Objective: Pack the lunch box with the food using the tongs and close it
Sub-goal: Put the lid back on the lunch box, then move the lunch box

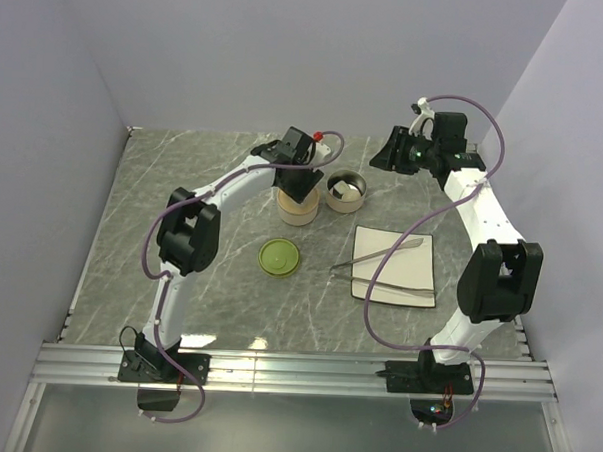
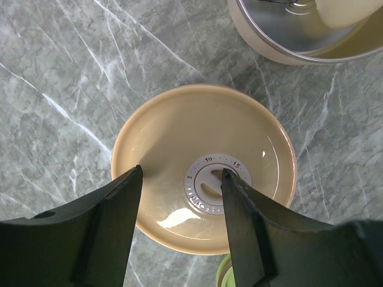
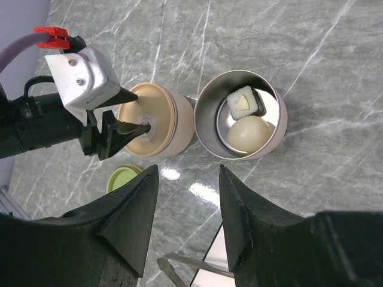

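While the left gripper (image 2: 182,170) hovers half-open and empty over the cream lidded tin (image 2: 179,119), I'd centre both fingers across its rim before squeezing. Right gripper (image 3: 187,168) is half-open too, holding nothing. Food (image 3: 250,134) sits in the open tin (image 3: 208,125) just beside at 3 o'clock, which could catch a finger. Tongs (image 1: 380,257) lie on the white tray (image 1: 419,291) at 4, green lid (image 1: 278,256) at 6.
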You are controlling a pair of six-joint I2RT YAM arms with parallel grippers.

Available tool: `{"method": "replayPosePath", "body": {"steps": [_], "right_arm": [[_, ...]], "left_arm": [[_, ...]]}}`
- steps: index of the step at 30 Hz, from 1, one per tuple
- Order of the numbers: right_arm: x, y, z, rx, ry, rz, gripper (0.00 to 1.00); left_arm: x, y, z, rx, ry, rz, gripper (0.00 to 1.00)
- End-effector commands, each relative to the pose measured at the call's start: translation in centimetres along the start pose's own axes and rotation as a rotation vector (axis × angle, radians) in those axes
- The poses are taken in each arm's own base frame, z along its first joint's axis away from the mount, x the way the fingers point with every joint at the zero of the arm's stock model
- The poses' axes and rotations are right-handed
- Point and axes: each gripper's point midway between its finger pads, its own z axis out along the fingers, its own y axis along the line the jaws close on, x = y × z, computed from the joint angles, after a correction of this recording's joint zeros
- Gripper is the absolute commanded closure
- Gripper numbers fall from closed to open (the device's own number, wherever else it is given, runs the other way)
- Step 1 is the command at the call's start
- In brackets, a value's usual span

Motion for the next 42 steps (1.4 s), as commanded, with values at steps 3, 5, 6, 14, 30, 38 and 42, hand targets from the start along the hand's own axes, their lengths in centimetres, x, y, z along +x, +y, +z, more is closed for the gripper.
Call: {"method": "replayPosePath", "body": {"steps": [3, 5, 6, 14, 30, 38, 42], "right_arm": [[0.2, -0.5, 0.1, -0.004, 0.009, -0.003, 0.47], [0.3, -0.6, 0.2, -0.006, 0.012, 0.000, 0.47], [0.4, -0.6, 0.3, -0.006, 0.013, 0.001, 0.47], [0.7, -1.0, 0.4, -0.002, 0.018, 0.004, 0.47], [1.3, -0.9, 0.4, -0.016, 0.029, 0.006, 0.47], [1.3, -0.4, -0.2, -0.024, 0.026, -0.005, 0.47], [1.2, -0.1, -0.5, -0.031, 0.023, -0.012, 0.47]], "left_arm": [[12.9, 2.4, 2.6, -0.032, 0.420, 0.010, 0.39], [13.4, 2.8, 2.4, -0.043, 0.428, 0.013, 0.39], [13.4, 3.0, 2.3, -0.047, 0.428, 0.011, 0.39], [12.8, 3.7, 1.6, -0.072, 0.415, 0.011, 0.40], [13.0, 5.4, -0.2, -0.079, 0.409, -0.019, 0.38], [7.3, 6.0, -2.8, -0.102, 0.280, -0.007, 0.37], [4.2, 6.7, -5.2, -0.127, 0.174, -0.007, 0.36]]}}
